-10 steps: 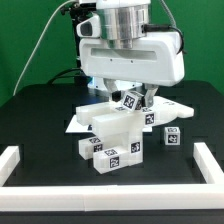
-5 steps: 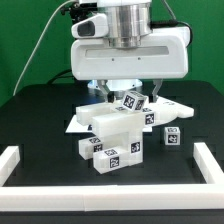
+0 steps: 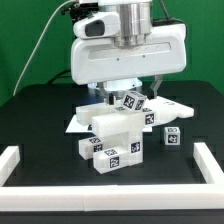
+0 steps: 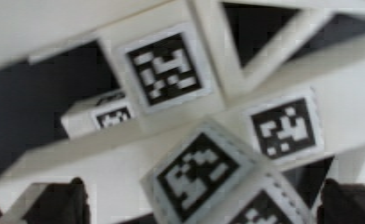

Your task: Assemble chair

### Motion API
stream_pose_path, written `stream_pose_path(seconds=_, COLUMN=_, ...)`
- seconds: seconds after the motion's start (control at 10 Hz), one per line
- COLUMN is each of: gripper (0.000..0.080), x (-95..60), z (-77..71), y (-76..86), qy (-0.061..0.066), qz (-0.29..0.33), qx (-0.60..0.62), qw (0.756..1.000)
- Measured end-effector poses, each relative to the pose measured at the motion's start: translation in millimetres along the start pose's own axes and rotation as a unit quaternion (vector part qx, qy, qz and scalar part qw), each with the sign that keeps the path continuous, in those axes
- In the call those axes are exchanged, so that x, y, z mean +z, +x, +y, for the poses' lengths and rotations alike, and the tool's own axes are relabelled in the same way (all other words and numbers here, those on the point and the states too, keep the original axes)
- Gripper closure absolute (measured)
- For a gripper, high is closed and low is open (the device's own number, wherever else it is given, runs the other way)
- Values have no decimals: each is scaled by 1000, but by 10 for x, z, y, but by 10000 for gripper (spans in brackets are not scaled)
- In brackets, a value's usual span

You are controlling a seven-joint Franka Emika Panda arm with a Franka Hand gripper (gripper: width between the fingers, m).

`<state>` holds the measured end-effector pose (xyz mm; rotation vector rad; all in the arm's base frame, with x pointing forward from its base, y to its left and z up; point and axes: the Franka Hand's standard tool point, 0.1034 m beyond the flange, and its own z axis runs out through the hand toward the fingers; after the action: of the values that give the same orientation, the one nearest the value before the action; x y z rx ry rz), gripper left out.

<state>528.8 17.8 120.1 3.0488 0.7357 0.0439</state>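
The end effector [image 3: 128, 92] hangs low under the arm's broad white wrist housing, just over the heap of chair parts [image 3: 108, 128] in the middle of the desk [image 3: 40, 120]. In the wrist view its two dark fingers [image 4: 51, 203] stand well apart at the edge of the picture, with a tilted tagged block [image 4: 211, 168] between them. That picture is blurred, but the gap is wide and the pads are not gripping the block.

In the exterior view the same block [image 3: 130, 101] sits askew on top of the heap, one corner up, right under the wrist housing.

Below it is a chunky white slab, and beneath the slab a white bar with black-and-white tags juts forward. A flat panel [image 3: 172, 108] reaches out from the heap toward the exterior view's right. Just in front of that panel a small tagged piece [image 3: 172, 138] lies on the desk, near the heap but apart from it.

A low white rail [image 3: 20, 165] runs along the desk's near edge and both sides. A light grey cable [image 3: 45, 40] loops down from the arm on the exterior view's left, in front of a green wall [image 3: 20, 40].
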Motion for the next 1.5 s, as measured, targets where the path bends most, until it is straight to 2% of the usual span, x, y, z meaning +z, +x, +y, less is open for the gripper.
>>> stream_pose_path(seconds=0.2, gripper=177, x=6, z=7, y=-9, qy=0, qz=-1, qx=20, qw=1000)
stream_pose_path(seconds=0.4, gripper=518, x=9, z=3, y=-8, qy=1, qz=-1, qx=48, qw=999)
stream_pose_path(seconds=0.9, gripper=516, x=10, z=-1, y=-6, qy=3, qz=-1, qx=225, qw=974)
stream_pose_path(seconds=1.1, gripper=515, x=11, z=-9, y=-2, qy=6, qz=0, qx=309, qw=951)
stream_pose_path(seconds=1.2, gripper=515, x=12, z=-11, y=-2, qy=7, qz=0, qx=347, qw=938)
stream_pose_path(seconds=1.4, gripper=515, x=13, z=-17, y=1, qy=10, qz=-1, qx=487, qw=873)
stream_pose_path(seconds=1.5, gripper=515, x=13, z=-19, y=2, qy=13, qz=-2, qx=522, qw=853)
